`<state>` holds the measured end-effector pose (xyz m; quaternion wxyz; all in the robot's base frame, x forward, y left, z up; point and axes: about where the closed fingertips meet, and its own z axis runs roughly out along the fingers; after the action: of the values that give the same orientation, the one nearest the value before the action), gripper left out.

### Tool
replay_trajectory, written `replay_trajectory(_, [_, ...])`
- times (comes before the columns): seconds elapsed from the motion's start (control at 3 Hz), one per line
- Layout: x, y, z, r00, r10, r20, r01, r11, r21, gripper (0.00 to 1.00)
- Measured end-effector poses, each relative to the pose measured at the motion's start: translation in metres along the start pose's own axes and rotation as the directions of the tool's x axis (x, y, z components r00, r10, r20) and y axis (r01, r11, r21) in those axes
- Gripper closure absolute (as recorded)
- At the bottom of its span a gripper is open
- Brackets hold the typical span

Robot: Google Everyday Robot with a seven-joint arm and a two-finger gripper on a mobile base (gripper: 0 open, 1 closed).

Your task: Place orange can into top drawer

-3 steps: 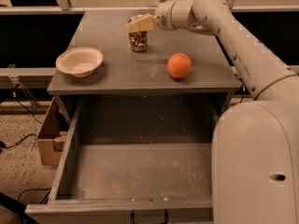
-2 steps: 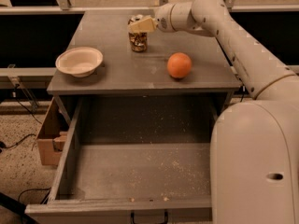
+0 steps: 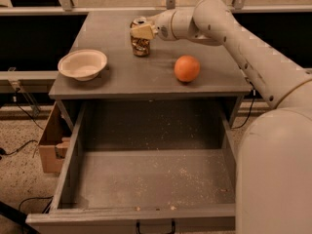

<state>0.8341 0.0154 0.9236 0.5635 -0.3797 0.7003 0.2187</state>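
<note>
The orange can [image 3: 140, 46], mottled golden-brown with a silver top, stands at the back middle of the grey cabinet's top [image 3: 146, 77]. My gripper [image 3: 142, 31] reaches in from the right and is closing around the can's upper part, with a cream pad across its front. The can's base is at or just above the surface. The top drawer [image 3: 146, 179] is pulled wide open below, its grey floor speckled with crumbs and a dark handle [image 3: 155, 226] on its front panel.
A round orange fruit [image 3: 187, 68] lies on the cabinet top to the right of the can. A white bowl [image 3: 83, 64] sits at the left. A cardboard box [image 3: 51, 143] stands on the floor left of the cabinet. My arm [image 3: 243, 48] spans the right side.
My gripper has come down around the top of the can, and the can has shifted slightly to the left. The fruit, bowl and drawer have not moved.
</note>
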Motion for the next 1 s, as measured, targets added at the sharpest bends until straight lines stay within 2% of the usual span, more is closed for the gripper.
replay_trajectory(0.33, [-0.001, 0.023, 0.000, 1.000, 0.001, 0.004, -0.001, 0.9996, -0.028, 0.89])
replay_trajectory(0.67, [-0.022, 0.025, -0.030, 0.999, -0.027, 0.025, 0.027, 0.9995, -0.016, 1.00])
replay_trajectory(1.0, [-0.070, 0.016, -0.118, 0.995, -0.094, 0.037, 0.093, 0.9950, 0.037, 1.00])
